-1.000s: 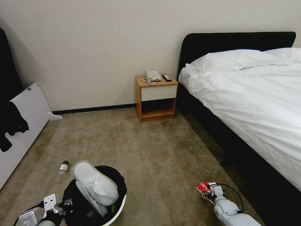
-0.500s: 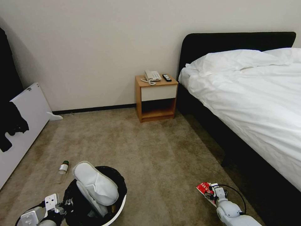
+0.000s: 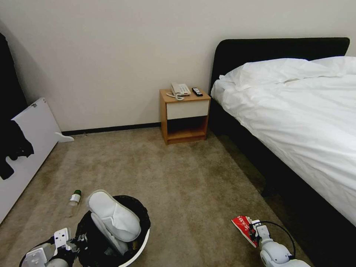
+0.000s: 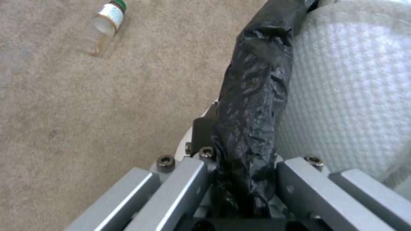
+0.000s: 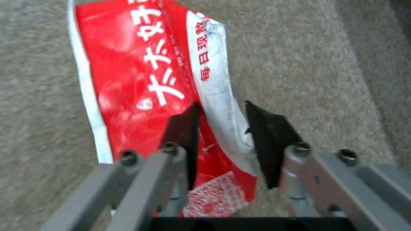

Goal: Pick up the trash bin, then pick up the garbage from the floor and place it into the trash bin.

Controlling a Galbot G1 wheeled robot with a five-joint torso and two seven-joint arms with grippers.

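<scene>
A: Down at our lower left, the left end effector (image 3: 79,243) is clamped on the rim of the round white plastic trash bin lined with crinkled black bag (image 3: 142,243); the wrist view shows the bunched liner pinched between the closed fingers (image 4: 179,179). We judge that grip keeps the bin carried alongside us, its mouth ready for litter.

B: And a white fabric slipper (image 3: 113,215) already sticks up out of it. What about our right side?

A: The right end effector (image 3: 253,231) is closing on the flat red foil snack packet with white lettering (image 5: 158,80). Its fingers stand a little apart, with the packet's pale edge between them. The packet lies on the carpet, not yet held by us.

B: What else is on the floor?

A: A small clear bottle with a green cap (image 3: 74,197) lies on its side on the beige carpet (image 3: 185,178), just beside the bin.

B: The room?

A: A plain wall, a wooden nightstand (image 3: 184,115) carrying a phone, and a black-framed bed with white bedding (image 3: 296,111) on our right.
</scene>
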